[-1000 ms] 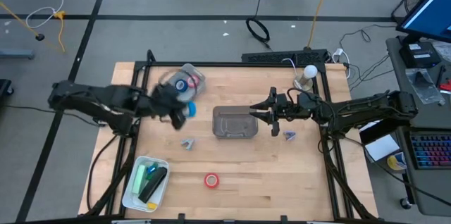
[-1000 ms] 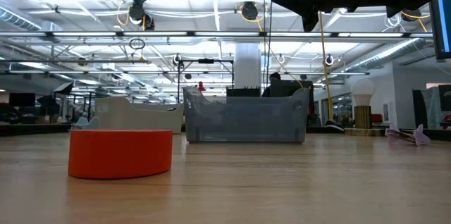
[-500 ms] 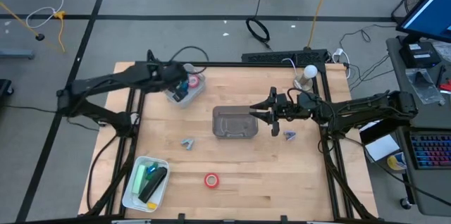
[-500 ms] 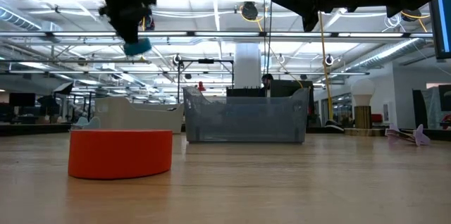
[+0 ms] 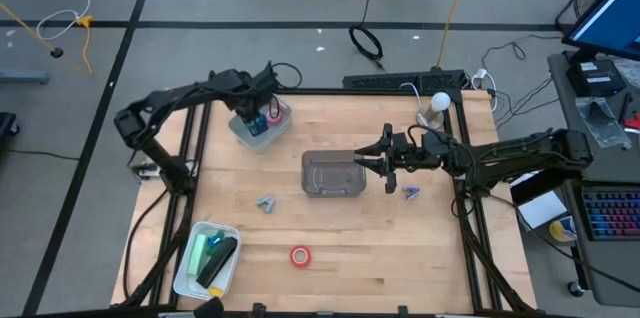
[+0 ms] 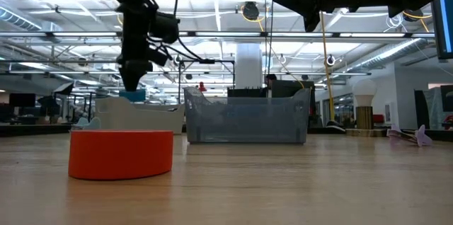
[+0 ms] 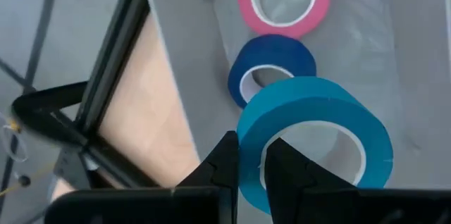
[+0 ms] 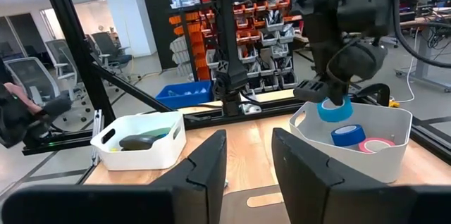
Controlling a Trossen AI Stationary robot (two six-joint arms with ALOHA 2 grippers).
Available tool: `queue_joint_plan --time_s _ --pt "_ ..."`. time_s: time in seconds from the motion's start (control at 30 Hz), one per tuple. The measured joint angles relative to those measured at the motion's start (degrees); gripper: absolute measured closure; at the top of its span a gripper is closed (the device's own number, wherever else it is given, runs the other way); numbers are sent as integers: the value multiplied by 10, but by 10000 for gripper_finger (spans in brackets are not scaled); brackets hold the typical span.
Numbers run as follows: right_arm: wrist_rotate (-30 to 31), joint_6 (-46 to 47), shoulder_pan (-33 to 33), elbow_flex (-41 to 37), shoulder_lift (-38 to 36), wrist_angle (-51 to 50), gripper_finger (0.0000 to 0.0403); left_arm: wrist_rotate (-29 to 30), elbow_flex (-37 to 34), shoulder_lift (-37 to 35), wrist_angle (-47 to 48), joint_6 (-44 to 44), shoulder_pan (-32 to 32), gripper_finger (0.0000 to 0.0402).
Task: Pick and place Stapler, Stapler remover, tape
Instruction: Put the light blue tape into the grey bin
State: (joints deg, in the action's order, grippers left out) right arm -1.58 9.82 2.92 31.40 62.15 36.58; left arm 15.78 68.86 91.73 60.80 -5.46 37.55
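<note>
The left fingers pinch the wall of a blue tape roll, right above the clear bin. The right fingers wait open over the surface.

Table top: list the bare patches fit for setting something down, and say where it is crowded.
Bare wood lies right of the red tape roll along the near edge, and between the clear bin and the lamp. Crowded: the middle, around the grey tray, the right gripper and the stapler removers.
</note>
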Motion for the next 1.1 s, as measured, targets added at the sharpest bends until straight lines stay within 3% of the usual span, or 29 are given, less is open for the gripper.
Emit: queue_joint_plan --time_s 0.4,0.87,1.1 --pt "0 0 0 0 0 -2 298 -8 0 16 51 -24 6 362" --pt "0 0 0 0 0 -2 298 -11 -60 16 16 -23 6 362" --pt "0 0 0 0 0 -2 298 -12 -69 16 8 -24 6 343"
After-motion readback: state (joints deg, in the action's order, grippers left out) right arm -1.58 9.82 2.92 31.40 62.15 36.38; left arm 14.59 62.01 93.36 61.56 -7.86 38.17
